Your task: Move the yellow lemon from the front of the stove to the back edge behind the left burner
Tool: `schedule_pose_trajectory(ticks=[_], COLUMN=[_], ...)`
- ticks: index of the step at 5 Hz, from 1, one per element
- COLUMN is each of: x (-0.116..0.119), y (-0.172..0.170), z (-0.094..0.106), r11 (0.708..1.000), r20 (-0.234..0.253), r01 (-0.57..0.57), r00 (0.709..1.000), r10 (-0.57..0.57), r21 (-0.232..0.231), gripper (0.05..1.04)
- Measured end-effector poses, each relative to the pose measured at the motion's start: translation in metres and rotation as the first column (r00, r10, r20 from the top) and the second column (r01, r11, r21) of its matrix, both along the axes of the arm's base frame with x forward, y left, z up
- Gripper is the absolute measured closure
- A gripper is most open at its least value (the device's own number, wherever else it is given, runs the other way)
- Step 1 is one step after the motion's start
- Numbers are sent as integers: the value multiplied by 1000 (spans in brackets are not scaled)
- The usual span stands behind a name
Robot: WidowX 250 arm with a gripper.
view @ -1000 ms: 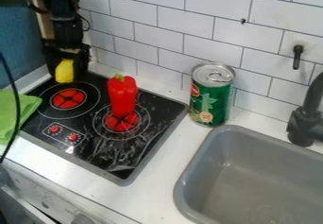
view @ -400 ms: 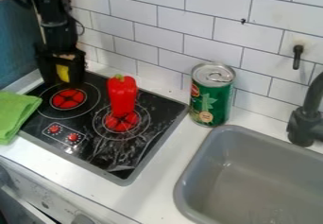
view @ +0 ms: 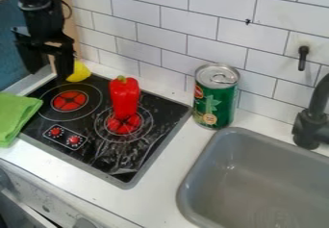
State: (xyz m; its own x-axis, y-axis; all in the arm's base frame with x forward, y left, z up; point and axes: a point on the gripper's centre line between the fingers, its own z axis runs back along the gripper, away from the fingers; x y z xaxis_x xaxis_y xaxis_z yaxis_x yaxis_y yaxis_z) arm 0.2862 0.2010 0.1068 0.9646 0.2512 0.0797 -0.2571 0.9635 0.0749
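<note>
One grey sink (view: 212, 147) is sunk into the desk (view: 157, 193), w/ a green tin can (view: 221, 99) beside it, steady on its flat base, a red bell pepper (view: 124, 96) upright on the stove (view: 122, 162), prob. balanced on its blunt end, & the end effector (view: 47, 67) wide & empty nr a yellow lemon (view: 79, 72) at the stove's back corner.

White subway tiles (view: 187, 22) with dark grout lined the wall above a white countertop (view: 151, 193); a blue panel (view: 14, 54) stood at left.
</note>
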Motion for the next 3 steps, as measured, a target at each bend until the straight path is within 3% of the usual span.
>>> schedule_pose_trajectory(ticks=[2,3], x=[-42,-55], y=[-49,-60], z=[30,28], r11=[994,990], r20=[16,-6], r01=[105,134], r00=[994,991], r10=[-105,-134], r21=[-16,-40], gripper=[81,81])
